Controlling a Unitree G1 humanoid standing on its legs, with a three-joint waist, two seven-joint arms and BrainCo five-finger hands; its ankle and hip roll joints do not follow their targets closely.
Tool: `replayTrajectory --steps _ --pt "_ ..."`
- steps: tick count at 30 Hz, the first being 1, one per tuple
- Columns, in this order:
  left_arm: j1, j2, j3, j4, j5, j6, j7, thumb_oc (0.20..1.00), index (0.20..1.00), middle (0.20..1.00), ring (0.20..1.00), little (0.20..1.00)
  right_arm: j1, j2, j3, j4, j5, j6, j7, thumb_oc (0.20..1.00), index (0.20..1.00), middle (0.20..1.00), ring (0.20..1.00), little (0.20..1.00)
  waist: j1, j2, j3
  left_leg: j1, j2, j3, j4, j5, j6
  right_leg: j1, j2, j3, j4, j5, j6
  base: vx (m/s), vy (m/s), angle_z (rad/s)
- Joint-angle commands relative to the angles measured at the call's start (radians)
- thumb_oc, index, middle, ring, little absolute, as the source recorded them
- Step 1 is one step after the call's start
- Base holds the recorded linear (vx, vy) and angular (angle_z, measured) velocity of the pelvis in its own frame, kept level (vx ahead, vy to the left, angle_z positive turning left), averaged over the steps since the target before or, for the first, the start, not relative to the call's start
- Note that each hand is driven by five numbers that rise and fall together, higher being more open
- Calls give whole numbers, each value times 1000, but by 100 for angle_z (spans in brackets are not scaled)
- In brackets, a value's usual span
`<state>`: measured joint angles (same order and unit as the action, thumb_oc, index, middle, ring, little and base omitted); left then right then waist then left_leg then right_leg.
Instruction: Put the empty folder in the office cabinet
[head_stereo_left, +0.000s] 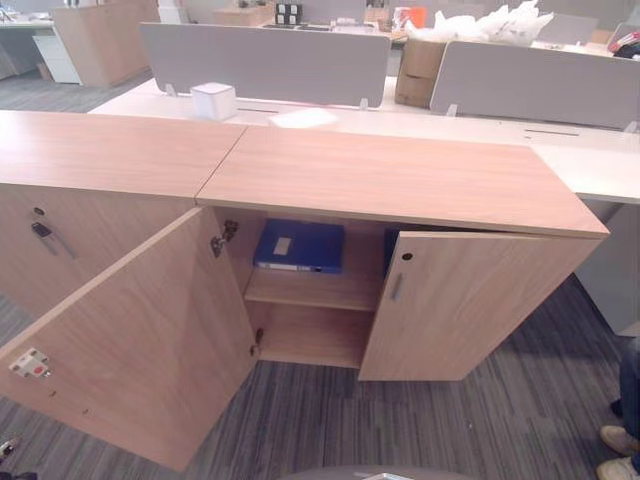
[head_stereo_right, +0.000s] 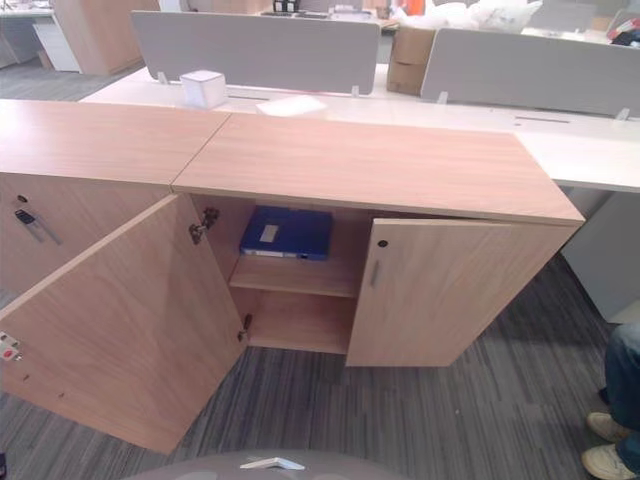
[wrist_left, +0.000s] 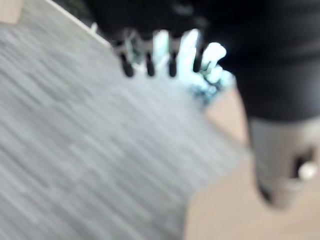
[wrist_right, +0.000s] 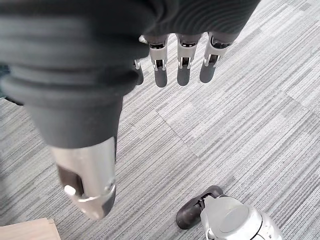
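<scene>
A blue folder (head_stereo_left: 299, 245) lies flat on the upper shelf inside the wooden office cabinet (head_stereo_left: 400, 180). The cabinet's left door (head_stereo_left: 140, 340) is swung wide open toward me, and its right door (head_stereo_left: 460, 300) stands ajar. My left hand (wrist_left: 170, 50) hangs over the grey carpet beside a wooden panel, fingers relaxed and holding nothing. In the right wrist view my right hand (wrist_right: 180, 60) hangs over the carpet too, fingers straight and empty. Both hands are well away from the folder.
A neighbouring cabinet (head_stereo_left: 90, 160) with keys in its lock (head_stereo_left: 42, 232) joins on the left. Behind stand desks with grey dividers (head_stereo_left: 265, 60), a white box (head_stereo_left: 213, 100) and a cardboard box (head_stereo_left: 420, 70). A person's shoes (head_stereo_left: 620, 450) are at the lower right.
</scene>
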<state>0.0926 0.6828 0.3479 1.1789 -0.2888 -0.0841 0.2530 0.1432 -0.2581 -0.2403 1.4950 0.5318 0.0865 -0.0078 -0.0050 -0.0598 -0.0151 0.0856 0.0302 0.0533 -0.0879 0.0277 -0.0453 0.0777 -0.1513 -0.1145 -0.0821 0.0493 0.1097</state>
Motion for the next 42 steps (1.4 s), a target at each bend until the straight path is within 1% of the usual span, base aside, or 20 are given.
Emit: replayTrajectory --steps 1,7,13,14,23,28,35,38,39,42 --pt "-47 19 26 -44 16 -56 29 1000 1000 1000 1000 1000 -43 -19 12 51 14 -16 -1 1000 1000 1000 1000 1000 -6 27 30 12 5 -3 1 -83 8 -26 -49 42 34 -23 73 0 0 0" --pt "-56 -36 9 -199 -23 -88 45 1000 1000 1000 1000 1000 -43 -12 16 44 1 -18 5 1000 1000 1000 1000 1000 -10 20 31 12 7 3 1 -84 9 -26 -50 47 33 -20 74 0 0 0" --pt "-34 -101 20 -390 -72 -115 45 1000 1000 1000 1000 1000 -39 -3 16 31 -21 -15 10 1000 1000 1000 1000 1000 -12 15 32 14 6 6 1 -88 11 -26 -51 55 29 -15 74 0 0 0" --pt "-25 -121 21 -447 -84 -120 39 1000 1000 1000 1000 1000 -40 -1 13 28 -29 -13 13 1000 1000 1000 1000 1000 -12 13 33 16 5 9 1 -90 13 -27 -52 57 28 -13 75 -19 6 -7" --pt "11 -206 13 -652 -110 -118 5 1000 1000 1000 1000 1000 -40 4 7 28 -62 0 23 1000 1000 1000 1000 1000 -12 11 31 29 2 17 1 -96 19 -19 -54 63 27 -14 75 -4 2 -4" --pt "22 -230 6 -701 -115 -112 -3 1000 1000 1000 1000 1000 -39 5 7 24 -66 2 26 1000 1000 1000 1000 1000 -13 10 31 31 2 17 1 -96 20 -16 -54 65 28 -14 74 0 0 0" --pt "30 -309 -75 -848 -137 -105 -54 1000 1000 1000 1000 1000 -44 14 15 23 -73 3 27 1000 1000 1000 1000 1000 -17 8 33 34 2 18 1 -98 24 -14 -56 69 27 -12 72 0 0 0" --pt "40 -353 -135 -912 -160 -93 -90 1000 1000 1000 1000 1000 -47 21 23 21 -72 3 27 1000 1000 1000 1000 1000 -20 8 38 35 1 18 1 -100 26 -15 -55 73 29 -13 71 0 0 0" --pt "40 -354 -135 -914 -159 -92 -90 1000 1000 1000 1000 1000 -47 21 23 21 -72 3 27 1000 1000 1000 1000 1000 -19 8 38 35 1 18 1 -100 26 -14 -55 74 29 -13 71 0 0 0" --pt "46 -380 -200 -974 -170 -84 -126 1000 1000 1000 1000 1000 -49 28 33 20 -70 4 24 1000 1000 1000 1000 1000 -22 7 41 35 1 18 1 -101 28 -15 -53 78 30 -13 69 -3 -6 5"
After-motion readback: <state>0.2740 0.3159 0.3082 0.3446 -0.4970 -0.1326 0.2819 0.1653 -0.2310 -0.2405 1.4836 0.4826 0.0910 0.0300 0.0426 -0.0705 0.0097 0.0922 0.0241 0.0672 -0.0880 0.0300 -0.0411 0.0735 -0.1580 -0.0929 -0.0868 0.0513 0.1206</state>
